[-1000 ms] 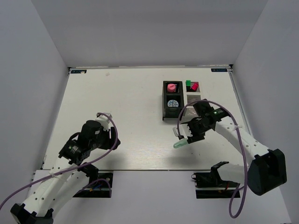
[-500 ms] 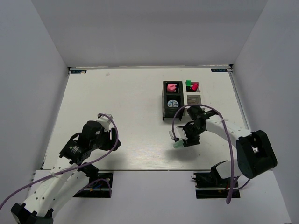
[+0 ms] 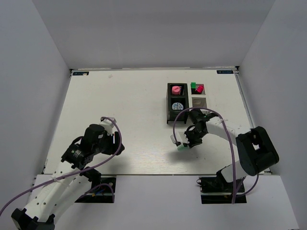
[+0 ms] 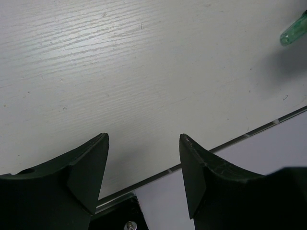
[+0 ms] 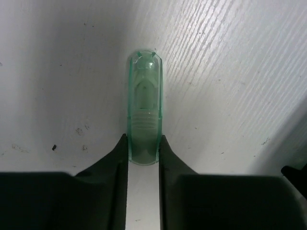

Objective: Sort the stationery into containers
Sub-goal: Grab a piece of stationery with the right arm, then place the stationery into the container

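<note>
A translucent green capsule-shaped piece [image 5: 144, 115] lies on the white table, and my right gripper [image 5: 143, 139] is shut on its near end, one finger against each side. From above, that piece [image 3: 181, 148] sits just under the right gripper [image 3: 185, 143], in front of the containers [image 3: 168, 101]. The containers are a joined mesh block. Its black compartments hold a pink piece [image 3: 177, 89] and the blue-white tape roll [image 3: 178, 106]. Green and pink marker caps [image 3: 196, 87] stick out of a silver one. My left gripper [image 4: 144, 139] hangs open and empty over the table's near edge.
The left wrist view catches the green capsule [image 4: 293, 33] far off at its top right. The table's front edge [image 3: 144, 174] runs just below both arms. Grey walls close the table in on the left, right and back.
My right arm swung left and down onto the green capsule, and its jaws closed on it. The left arm stayed still.
</note>
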`<state>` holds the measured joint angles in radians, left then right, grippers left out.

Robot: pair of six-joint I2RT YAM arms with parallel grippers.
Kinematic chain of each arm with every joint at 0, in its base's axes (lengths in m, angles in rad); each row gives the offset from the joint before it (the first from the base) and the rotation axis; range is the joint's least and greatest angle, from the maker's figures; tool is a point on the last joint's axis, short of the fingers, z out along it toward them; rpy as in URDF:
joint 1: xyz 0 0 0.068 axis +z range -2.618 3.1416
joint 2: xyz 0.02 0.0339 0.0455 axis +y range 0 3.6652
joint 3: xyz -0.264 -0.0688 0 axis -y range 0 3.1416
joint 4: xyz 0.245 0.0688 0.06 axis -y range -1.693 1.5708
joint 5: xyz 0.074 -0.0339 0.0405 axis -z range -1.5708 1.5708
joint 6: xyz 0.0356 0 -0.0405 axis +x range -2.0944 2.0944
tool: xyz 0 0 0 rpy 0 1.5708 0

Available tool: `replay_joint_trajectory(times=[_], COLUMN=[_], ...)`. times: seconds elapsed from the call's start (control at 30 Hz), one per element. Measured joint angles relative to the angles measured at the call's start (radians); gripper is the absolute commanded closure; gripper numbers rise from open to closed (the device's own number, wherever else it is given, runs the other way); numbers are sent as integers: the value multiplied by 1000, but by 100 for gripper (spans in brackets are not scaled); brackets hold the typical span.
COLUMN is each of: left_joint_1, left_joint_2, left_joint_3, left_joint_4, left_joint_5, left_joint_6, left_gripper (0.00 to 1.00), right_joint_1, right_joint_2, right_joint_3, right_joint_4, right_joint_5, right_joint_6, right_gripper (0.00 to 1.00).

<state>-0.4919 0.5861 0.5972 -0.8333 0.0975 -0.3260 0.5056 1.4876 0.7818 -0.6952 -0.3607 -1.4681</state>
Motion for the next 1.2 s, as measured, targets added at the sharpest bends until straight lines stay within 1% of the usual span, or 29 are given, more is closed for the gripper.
replay_joint_trajectory(times=[0.13, 0.3, 0.43, 0.6, 0.83, 0.97, 1.1, 1.2], left_joint_1=[0, 0, 0, 0, 0, 0, 0, 0], left_joint_2=[-6, -11, -16, -16, -28, -30, -30, -29], left_joint_3=[0, 0, 0, 0, 0, -1, -1, -1], left_joint_4=[0, 0, 0, 0, 0, 0, 0, 0], left_joint_5=[0, 1, 1, 1, 1, 1, 2, 6], left_joint_6=[0, 0, 0, 0, 0, 0, 0, 0], left_gripper=[29, 29, 29, 29, 29, 29, 29, 29], right_joint_1=[1, 5, 5, 5, 5, 5, 5, 5], right_joint_2=[-10, -43, -89, -171, -179, -181, -177, -166], right_joint_3=[-11, -30, -16, 65, 162, 280, 495, 650], right_joint_4=[13, 20, -42, -116, -172, -211, -261, -269], right_joint_5=[3, 20, 36, 47, 96, 183, 302, 406], right_joint_6=[8, 24, 50, 79, 137, 187, 229, 230], right_gripper=[100, 100, 100, 100, 100, 100, 100, 100])
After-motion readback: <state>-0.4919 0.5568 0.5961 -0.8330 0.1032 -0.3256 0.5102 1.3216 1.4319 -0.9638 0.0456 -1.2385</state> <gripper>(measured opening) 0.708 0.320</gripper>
